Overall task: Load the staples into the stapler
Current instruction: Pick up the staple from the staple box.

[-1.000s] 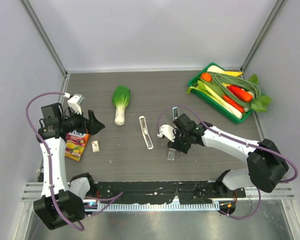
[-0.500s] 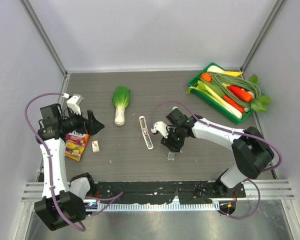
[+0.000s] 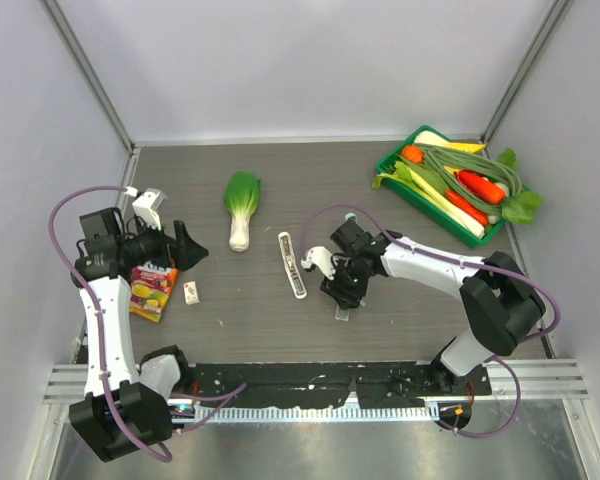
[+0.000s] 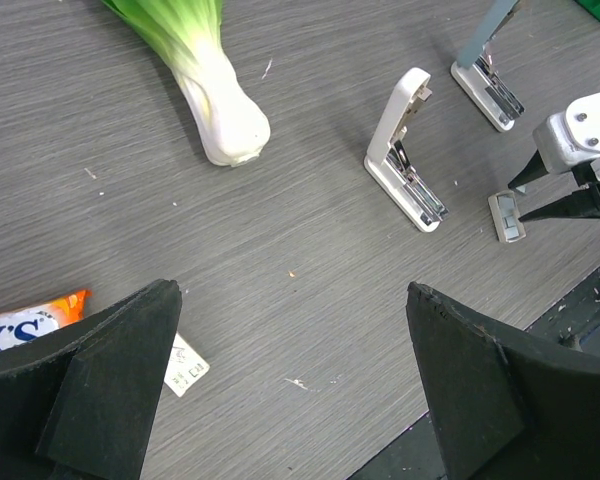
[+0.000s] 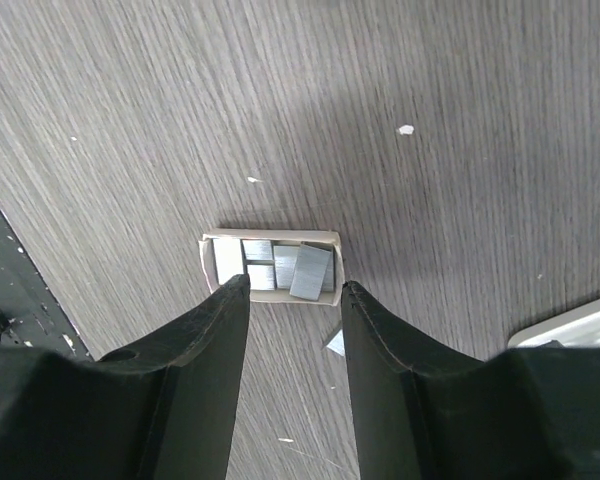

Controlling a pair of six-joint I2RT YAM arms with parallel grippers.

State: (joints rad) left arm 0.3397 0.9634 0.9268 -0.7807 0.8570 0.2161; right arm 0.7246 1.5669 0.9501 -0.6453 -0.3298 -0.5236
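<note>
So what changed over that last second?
The right arm swung in to the left, bringing its pincer closer over the open tray of staples. Its jaws narrowed slightly but grip nothing. The tray, the white stapler and the wide-open left pincer stayed put.

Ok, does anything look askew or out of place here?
Yes: in the open staple tray, seen from the right wrist, the staple strips lie jumbled, one tilted across the others instead of stacked flat. A small white scrap lies just beside it. The stapler lies hinged open, which suits loading.
</note>
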